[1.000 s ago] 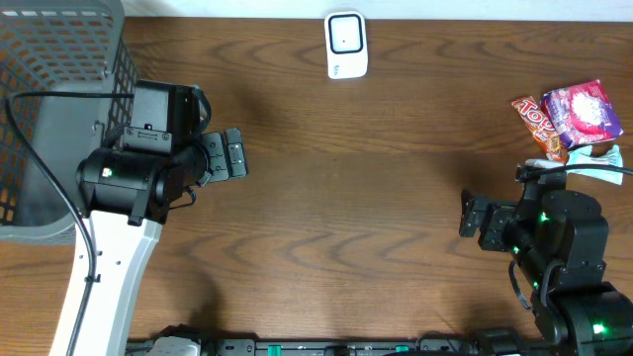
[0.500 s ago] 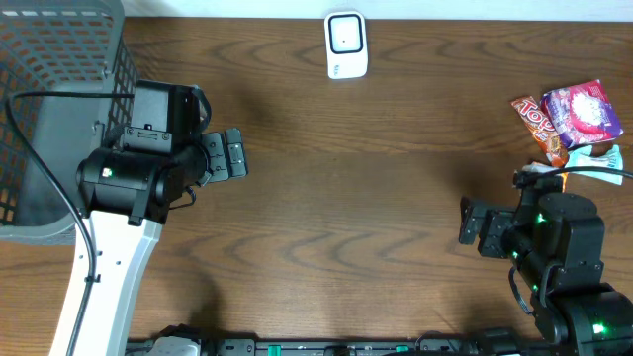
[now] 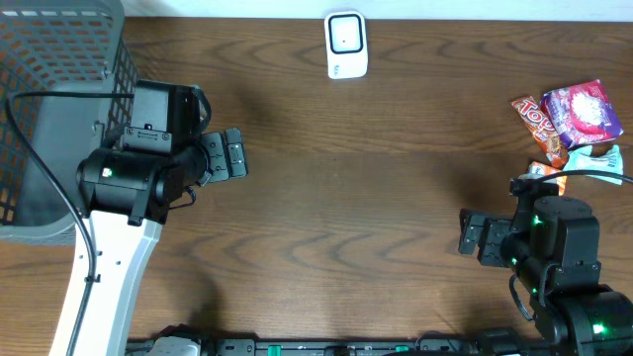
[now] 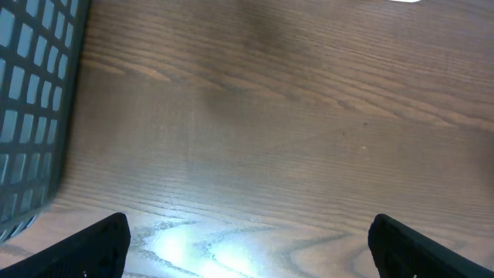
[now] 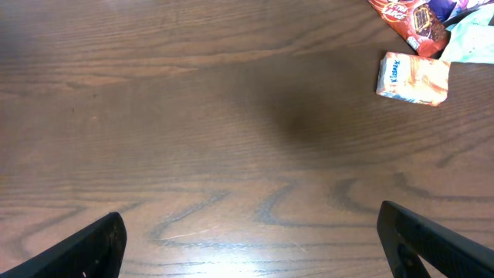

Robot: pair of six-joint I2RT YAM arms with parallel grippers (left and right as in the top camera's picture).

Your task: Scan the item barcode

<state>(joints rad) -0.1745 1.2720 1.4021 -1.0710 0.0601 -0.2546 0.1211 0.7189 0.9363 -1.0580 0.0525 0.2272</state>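
1. The left gripper (image 3: pixel 235 155) hangs over the table (image 3: pixel 376 198) just right of the grey mesh basket (image 3: pixel 59 59), jaws spread wide, nothing between them.
2. Over on the right side, the right gripper (image 3: pixel 467 231) has its jaws wide too, and its wrist view shows only bare wood between them.
3. The snacks are at the right edge: a purple packet (image 3: pixel 582 112) touching a red wrapper (image 3: pixel 535 121), with a teal packet (image 3: pixel 605 158) just below.
4. A small orange packet (image 5: pixel 413 77) lies just beside that pile, in the upper right of the right wrist view, touching the red wrapper and the teal packet.
5. The white scanner (image 3: pixel 346 44) sits at the far edge, centre, well apart from both grippers and from the packets.
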